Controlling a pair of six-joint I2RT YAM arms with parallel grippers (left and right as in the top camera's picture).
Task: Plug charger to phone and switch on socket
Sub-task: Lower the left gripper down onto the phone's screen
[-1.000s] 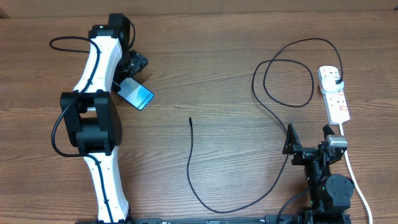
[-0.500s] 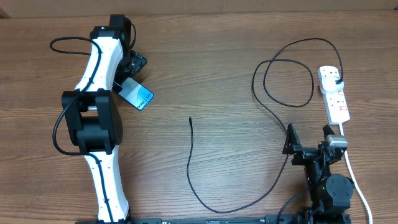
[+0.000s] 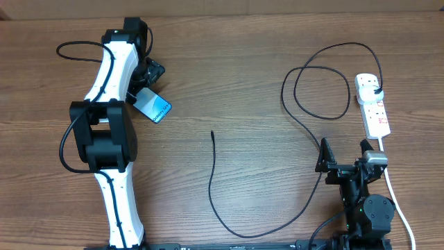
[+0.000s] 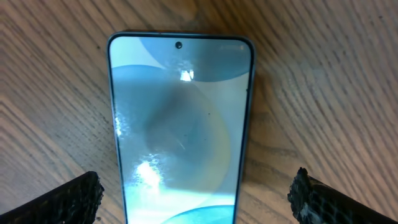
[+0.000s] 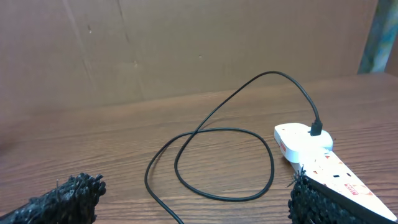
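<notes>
The phone (image 4: 180,124) lies flat and face up on the left part of the wooden bench (image 3: 243,55), its screen pale blue. The left pincer (image 4: 199,202) hangs over it with its jaws spread wide, one finger on each side of the phone's near end and neither touching it. It grips nothing.

The socket (image 3: 372,104) lies on the far right of the bench. The black plug (image 3: 375,92) of the charger (image 3: 212,180) sits in the socket's far end. From there the thin black cable makes a loop to the left of the socket, runs down toward the near edge, bends round and ends in a free connector tip (image 3: 212,133) at mid-bench, well apart from the phone. The position of the red switches is too small to tell.

The right pincer (image 5: 199,202) stands at the near right, close to the socket's near end, its jaws wide apart and empty. The socket's white cord (image 3: 399,205) runs past it.
</notes>
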